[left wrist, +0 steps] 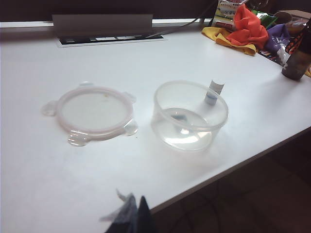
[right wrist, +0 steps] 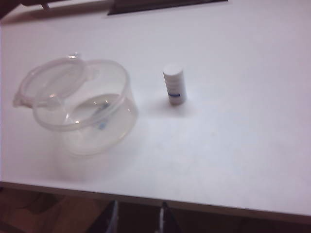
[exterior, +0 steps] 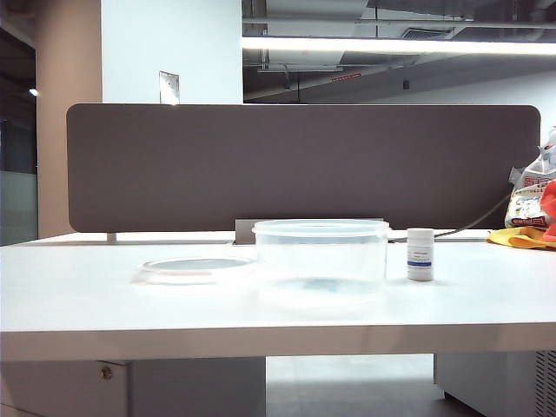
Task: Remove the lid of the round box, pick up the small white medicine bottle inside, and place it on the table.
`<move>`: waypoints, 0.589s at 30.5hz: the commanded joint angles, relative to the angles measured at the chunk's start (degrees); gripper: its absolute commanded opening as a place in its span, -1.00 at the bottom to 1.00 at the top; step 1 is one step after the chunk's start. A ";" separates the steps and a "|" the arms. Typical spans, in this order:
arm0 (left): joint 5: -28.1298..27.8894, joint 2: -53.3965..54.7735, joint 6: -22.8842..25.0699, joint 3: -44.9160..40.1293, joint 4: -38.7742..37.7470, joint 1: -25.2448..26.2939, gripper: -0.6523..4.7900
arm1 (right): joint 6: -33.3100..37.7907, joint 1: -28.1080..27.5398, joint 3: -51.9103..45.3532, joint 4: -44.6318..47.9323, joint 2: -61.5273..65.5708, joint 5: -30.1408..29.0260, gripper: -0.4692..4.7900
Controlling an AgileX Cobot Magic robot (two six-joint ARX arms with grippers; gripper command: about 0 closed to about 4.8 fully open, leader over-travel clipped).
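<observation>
lid (exterior: 197,267) flat on table (exterior: 486,295) left of open box (exterior: 321,261); bottle (exterior: 420,254) upright just right of box. left gripper (left wrist: 130,213) closed, right gripper (right wrist: 138,213) fingers apart, both empty, back past the table's front edge.

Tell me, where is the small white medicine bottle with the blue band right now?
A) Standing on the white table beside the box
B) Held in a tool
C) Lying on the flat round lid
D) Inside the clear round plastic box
A: the small white medicine bottle stands upright on the white table, just outside the empty clear round plastic box, apart from the flat round translucent lid.
</observation>
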 commanded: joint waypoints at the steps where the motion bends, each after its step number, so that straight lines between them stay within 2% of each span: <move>1: -2.86 -0.98 7.72 0.00 0.26 1.20 -0.78 | -0.02 0.04 0.13 0.57 -1.03 0.07 -0.39; 3: -2.89 -2.36 10.36 -0.92 0.96 3.93 -0.78 | -0.02 0.04 0.15 0.66 -1.40 0.07 -0.39; 7: -1.88 -7.04 10.51 -7.63 10.54 13.40 -0.78 | -0.02 0.07 0.15 0.61 -1.36 0.17 -0.39; 9: -1.57 -9.97 8.76 -11.78 14.64 17.66 -0.78 | -0.02 0.07 0.15 0.59 -1.36 -0.07 -0.39; 12: -0.66 -11.65 3.28 -18.53 21.79 23.04 -0.78 | -0.02 0.00 0.15 0.66 -1.33 0.46 -0.39; 15: -0.70 -11.65 0.83 -23.41 26.95 24.04 -0.78 | -0.02 0.11 0.15 0.48 -1.68 -0.26 -0.39; 18: -0.66 -11.65 0.33 -26.86 30.10 23.76 -0.78 | -0.02 0.11 0.13 0.55 -2.23 0.46 -0.39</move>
